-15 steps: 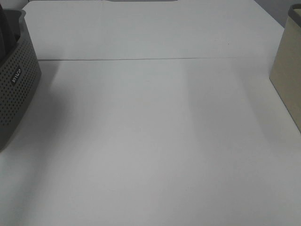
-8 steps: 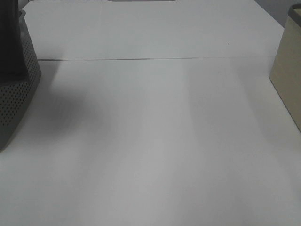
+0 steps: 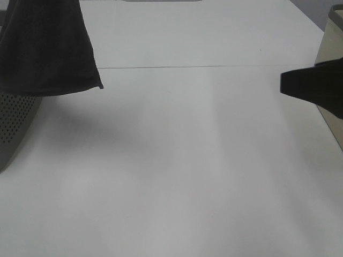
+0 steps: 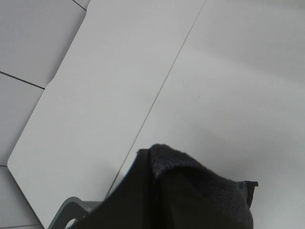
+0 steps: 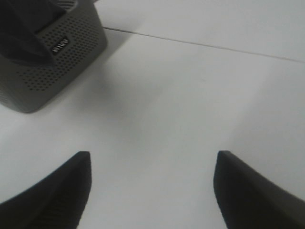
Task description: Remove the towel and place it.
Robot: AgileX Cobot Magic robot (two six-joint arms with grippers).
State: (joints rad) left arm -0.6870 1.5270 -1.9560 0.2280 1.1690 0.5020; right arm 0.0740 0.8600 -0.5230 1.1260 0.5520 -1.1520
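Note:
The towel (image 3: 48, 48), dark charcoal terry cloth, hangs from above the picture's top edge at the far left. Its lower hem spreads over the grey perforated basket (image 3: 13, 118). In the left wrist view the towel (image 4: 200, 191) bunches up right at my left gripper (image 4: 157, 200), which is shut on it with its fingers mostly covered by cloth. My right gripper (image 3: 292, 85) reaches in from the right edge, well away from the towel. Seen from its own wrist, the right gripper (image 5: 152, 191) is open, with only bare table between its fingers. The towel (image 5: 19, 28) hangs above the basket (image 5: 57, 62).
A beige box (image 3: 333, 37) stands at the right edge behind my right gripper. The white table (image 3: 177, 160) has a seam line running across it.
The towel has risen out of the basket and now hangs in view at the upper left. My right gripper has come in from the right edge.

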